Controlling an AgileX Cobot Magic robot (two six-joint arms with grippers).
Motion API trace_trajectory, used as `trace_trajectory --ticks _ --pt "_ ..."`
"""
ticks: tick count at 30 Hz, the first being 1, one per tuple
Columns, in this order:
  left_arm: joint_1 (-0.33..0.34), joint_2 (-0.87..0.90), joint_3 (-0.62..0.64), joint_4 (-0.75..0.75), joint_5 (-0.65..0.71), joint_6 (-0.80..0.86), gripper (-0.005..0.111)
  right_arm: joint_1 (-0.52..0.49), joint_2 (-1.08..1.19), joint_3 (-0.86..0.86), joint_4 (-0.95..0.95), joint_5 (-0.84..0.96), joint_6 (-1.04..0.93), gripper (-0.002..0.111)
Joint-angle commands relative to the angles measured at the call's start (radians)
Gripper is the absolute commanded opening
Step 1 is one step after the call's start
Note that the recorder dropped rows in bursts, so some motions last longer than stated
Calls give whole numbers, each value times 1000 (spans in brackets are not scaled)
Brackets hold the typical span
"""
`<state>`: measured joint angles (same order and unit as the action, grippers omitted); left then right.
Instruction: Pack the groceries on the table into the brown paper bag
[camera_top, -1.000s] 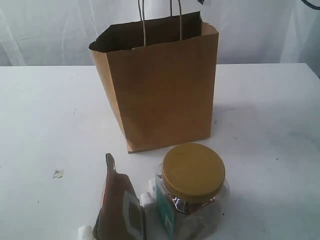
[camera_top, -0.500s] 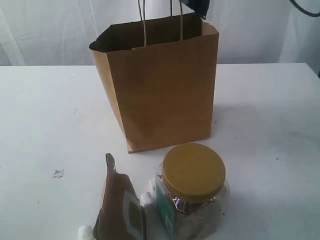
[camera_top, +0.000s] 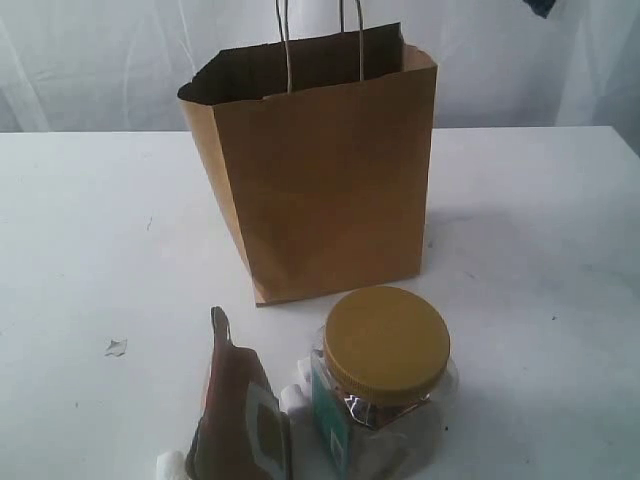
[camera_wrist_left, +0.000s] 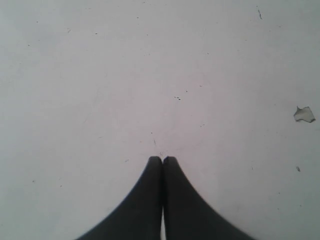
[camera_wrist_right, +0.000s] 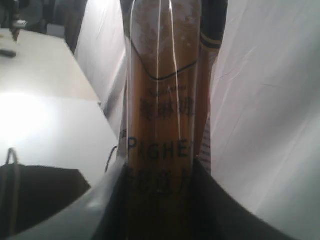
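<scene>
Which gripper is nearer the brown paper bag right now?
Right. The right gripper, shut on the spaghetti packet, hangs beside the brown paper bag's open top. The left gripper, shut, is over the table near a white scrap, bag unseen.

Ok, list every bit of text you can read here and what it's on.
"PAGHE": on the spaghetti packet, the word's ends out of sight.
Characters above it on the packet: blurred, only partly readable.
Print on the jar: too small to read.
Print on the pouch: too blurred to read.

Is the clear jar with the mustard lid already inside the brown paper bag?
No, the clear jar stands on the table in front of the brown paper bag.
</scene>
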<state>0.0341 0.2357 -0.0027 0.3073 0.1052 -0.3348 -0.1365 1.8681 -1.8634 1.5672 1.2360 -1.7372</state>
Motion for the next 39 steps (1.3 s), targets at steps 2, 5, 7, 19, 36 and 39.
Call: trace_trajectory --ticks 2,5,7,19,36,39 --pt "-1 -4 3 -1 0 -2 0 -33 108 -20 177 -15 1 0" --pt "-1 -4 3 -1 0 -2 0 -33 174 -26 177 -15 1 0" --pt "-1 -4 3 -1 0 -2 0 -33 207 -39 177 -15 9 0" --pt "-1 -4 3 -1 0 -2 0 72 238 -213 177 -15 21 0" --pt "-1 -4 3 -1 0 -2 0 43 268 -217 126 -15 192 0" --pt "-1 -4 3 -1 0 -2 0 37 266 -217 114 -15 238 0"
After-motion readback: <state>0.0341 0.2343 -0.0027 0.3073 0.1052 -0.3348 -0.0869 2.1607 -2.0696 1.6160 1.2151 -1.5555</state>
